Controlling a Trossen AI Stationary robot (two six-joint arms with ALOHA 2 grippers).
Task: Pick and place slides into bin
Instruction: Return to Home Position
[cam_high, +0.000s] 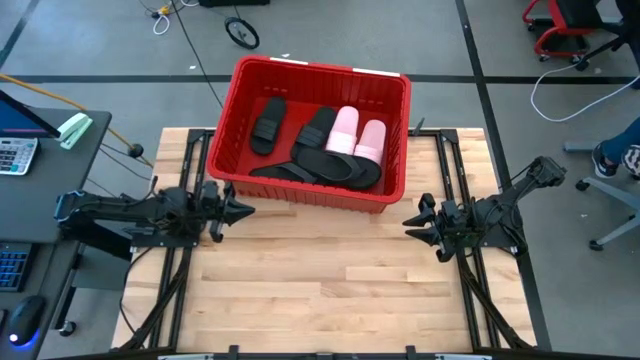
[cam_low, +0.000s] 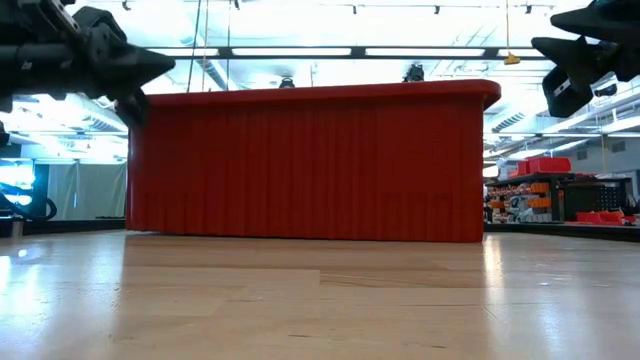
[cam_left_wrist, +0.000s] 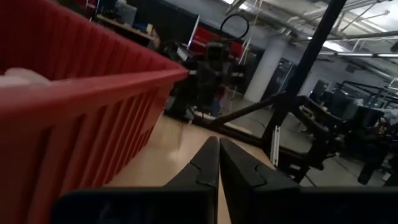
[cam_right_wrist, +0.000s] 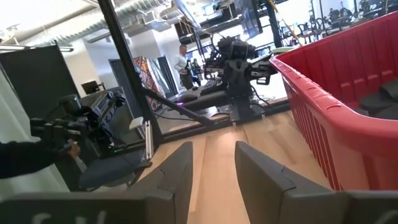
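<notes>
Though well apart, left gripper, right gripper beside bin.

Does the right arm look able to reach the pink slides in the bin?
Probably yes: the pink slides lie uncovered on top in the open bin, and the right hand is open near its corner.

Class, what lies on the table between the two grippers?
Only bare table; the high view shows the left gripper and right gripper facing across it, the red bin just beyond.
</notes>
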